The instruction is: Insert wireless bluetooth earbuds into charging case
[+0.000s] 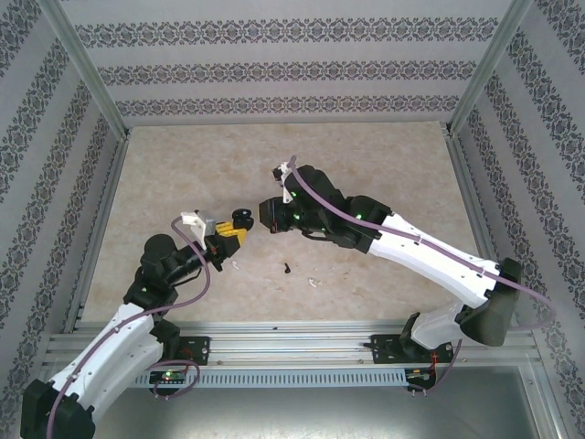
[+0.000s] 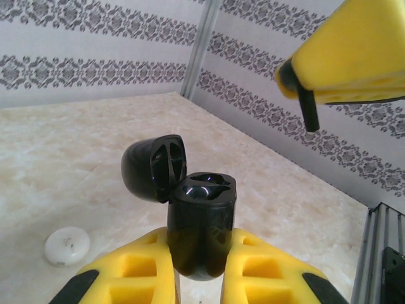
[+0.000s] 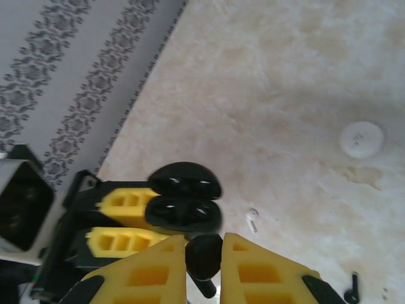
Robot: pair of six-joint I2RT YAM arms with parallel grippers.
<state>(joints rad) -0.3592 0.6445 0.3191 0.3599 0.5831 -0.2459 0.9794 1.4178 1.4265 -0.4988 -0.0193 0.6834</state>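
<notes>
My left gripper (image 2: 201, 246) is shut on a black charging case (image 2: 201, 218), held upright above the table with its lid (image 2: 155, 168) flipped open and both sockets showing. From the right wrist, the same case (image 3: 183, 213) sits just beyond my right gripper (image 3: 204, 244), which is shut on a black earbud (image 3: 204, 258). From the left wrist, that earbud's stem (image 2: 308, 109) hangs below the right fingers (image 2: 354, 57), up and to the right of the case. From above, the left gripper (image 1: 236, 230) and right gripper (image 1: 265, 216) nearly meet over mid-table.
A loose black earbud (image 1: 286, 269) and a white earbud (image 1: 313, 282) lie on the marble tabletop in front of the grippers. A round white case (image 3: 361, 139) rests closed on the table. Patterned walls and a metal frame (image 1: 101, 101) enclose the area.
</notes>
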